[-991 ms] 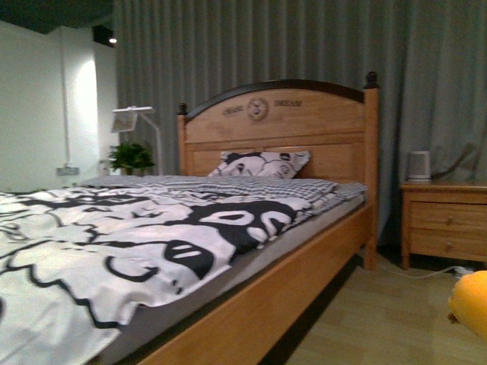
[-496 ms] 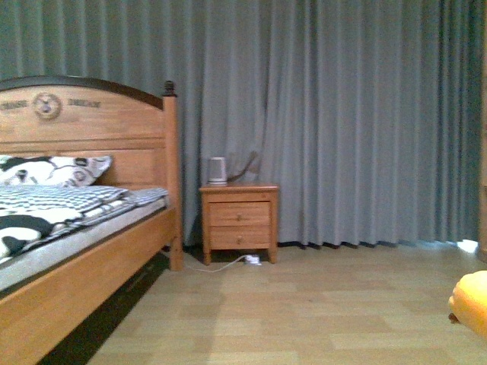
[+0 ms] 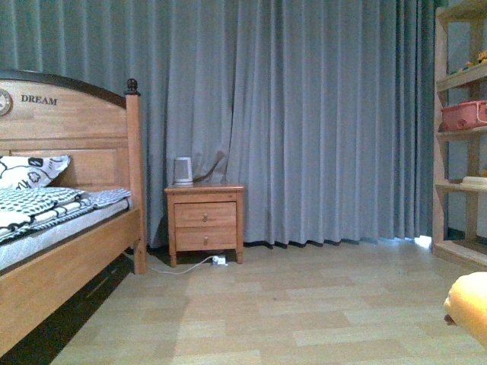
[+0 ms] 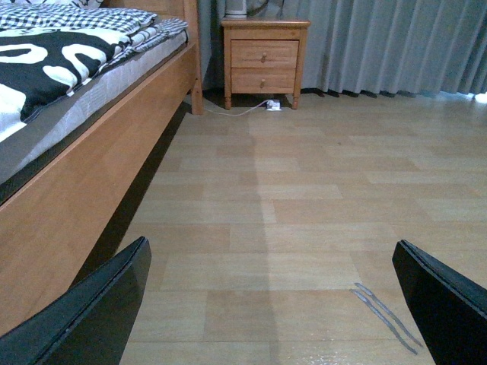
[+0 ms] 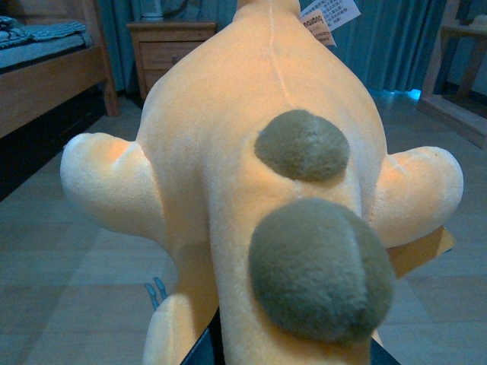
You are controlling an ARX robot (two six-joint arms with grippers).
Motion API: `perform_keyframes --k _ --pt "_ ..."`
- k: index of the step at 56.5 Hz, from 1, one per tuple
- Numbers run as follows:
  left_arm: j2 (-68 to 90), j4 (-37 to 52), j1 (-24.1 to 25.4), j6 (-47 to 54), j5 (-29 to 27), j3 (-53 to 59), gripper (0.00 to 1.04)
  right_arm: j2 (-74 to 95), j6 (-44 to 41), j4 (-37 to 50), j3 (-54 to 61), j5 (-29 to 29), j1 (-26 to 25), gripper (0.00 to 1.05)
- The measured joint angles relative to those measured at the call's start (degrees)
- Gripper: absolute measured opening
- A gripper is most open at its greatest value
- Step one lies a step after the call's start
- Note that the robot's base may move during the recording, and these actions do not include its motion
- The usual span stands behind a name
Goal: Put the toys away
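Down in the near right corner of your front view, the plush toy (image 3: 469, 308) pokes in as an orange-yellow lump, cut off by the frame edge. Your right wrist view is basically all plush: fuzzy body, two stubby bits sticking out sideways, two grey-green round patches (image 5: 319, 266), and a paper tag (image 5: 329, 15) at its far end. Dark slivers of the right gripper (image 5: 293, 351) show on either side of the toy's near end, so it looks clamped on the plush, with the wood floor (image 5: 68, 289) showing past it on both sides.

Your left gripper (image 4: 270, 304) has its two black fingers (image 4: 99, 304) spread wide apart with nothing between them, just bare floor with a pale scuff mark (image 4: 384, 315) near the right-hand finger.

Rest of the room, from the front view: the wooden bed (image 3: 68, 251) is along the left, headboard reading DREAM, with a black-and-white pillow (image 3: 30, 170) against it. Just right of the bed's far post is a two-drawer nightstand (image 3: 205, 222) with a white-and-grey speaker-like device on top, and a white plug and cable (image 3: 219, 261) lie on the floor at its foot. A grey curtain (image 3: 319, 114) covers the far wall. At the far right is a wooden shelf unit (image 3: 456, 137) with a pink basket (image 3: 464, 115) on one level, well apart from the toy.
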State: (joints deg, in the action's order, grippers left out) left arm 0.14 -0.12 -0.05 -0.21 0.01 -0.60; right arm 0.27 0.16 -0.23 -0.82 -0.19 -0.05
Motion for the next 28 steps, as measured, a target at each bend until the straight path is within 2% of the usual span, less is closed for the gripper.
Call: perform_keyframes --k 28 --pt "0.00 0.00 0.00 0.00 0.00 0.00 0.98 0.00 0.00 -0.02 0.00 0.04 0.00 0.07"
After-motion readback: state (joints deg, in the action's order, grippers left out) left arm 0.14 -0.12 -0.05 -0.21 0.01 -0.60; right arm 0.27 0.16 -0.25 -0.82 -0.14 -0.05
